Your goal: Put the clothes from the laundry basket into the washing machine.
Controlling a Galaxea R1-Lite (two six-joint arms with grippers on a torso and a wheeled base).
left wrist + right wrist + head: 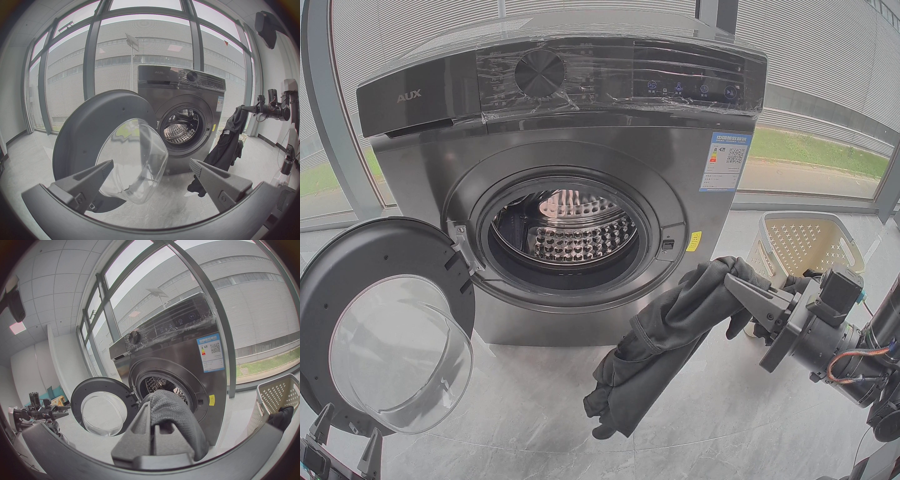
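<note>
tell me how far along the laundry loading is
Done: door open, one dark garment out of the laundry basket. In hand: right end effector shut on it, in front of the washing machine. Left: the drum looks empty, so the garment must go in; another dark piece shows at the basket.

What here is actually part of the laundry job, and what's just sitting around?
Part of the job: washing machine, its open door, drum, dark grey garment held in the right gripper, cream laundry basket, another dark cloth in it, open left gripper near the door.

Just there: energy label, yellow sticker, plastic film over the control panel, windows.
</note>
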